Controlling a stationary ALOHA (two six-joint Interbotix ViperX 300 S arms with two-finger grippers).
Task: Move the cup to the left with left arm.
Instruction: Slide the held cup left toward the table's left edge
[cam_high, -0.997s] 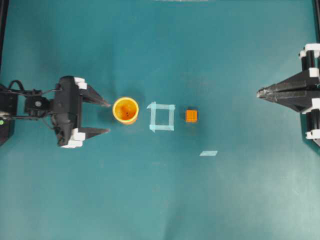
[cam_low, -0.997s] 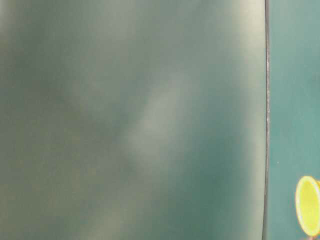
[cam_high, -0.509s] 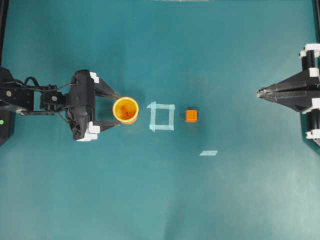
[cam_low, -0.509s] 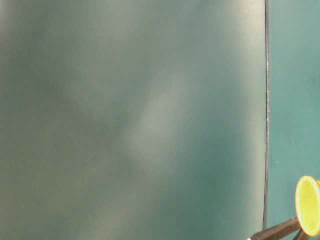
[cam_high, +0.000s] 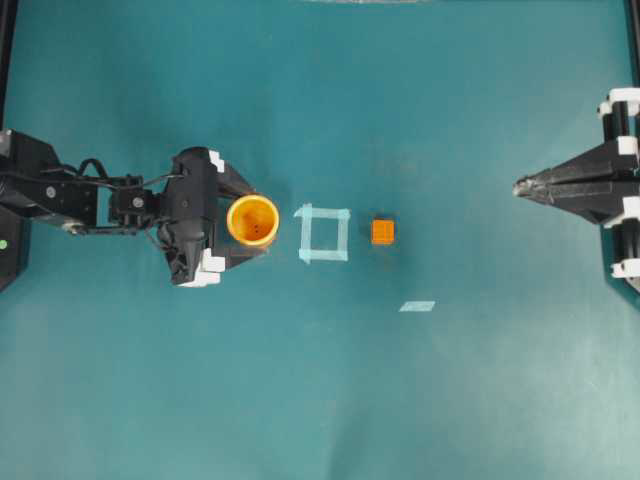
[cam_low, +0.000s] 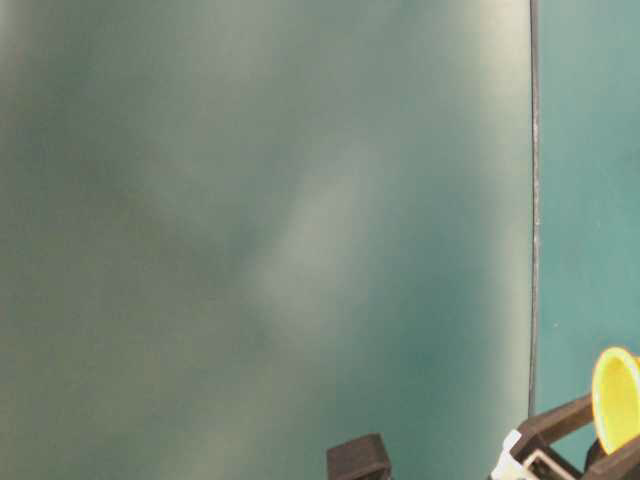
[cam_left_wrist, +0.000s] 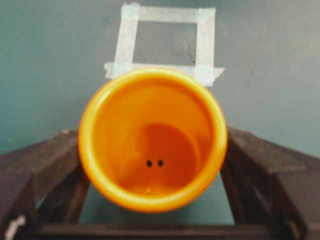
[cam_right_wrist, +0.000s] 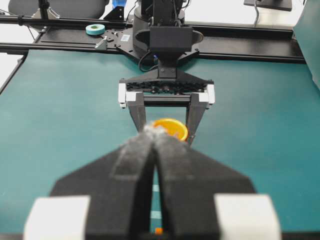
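Both fingers of my left gripper (cam_high: 243, 221), spread wide, flank the cup (cam_high: 252, 220), which stands upright between them toward the worktop's left edge, just left of the tape square (cam_high: 324, 233); my right gripper (cam_high: 522, 185), pinched closed, sits far off

The cup (cam_high: 252, 220) is orange-yellow with a lighter yellow rim and a darker orange bottom bearing two small black dots. The left arm (cam_high: 240, 220) is black with white joint blocks, as is the right gripper (cam_high: 520, 185). The table (cam_high: 320, 400) is plain teal. The tape square (cam_high: 323, 233) is pale mint. The cube (cam_high: 383, 232) is orange.
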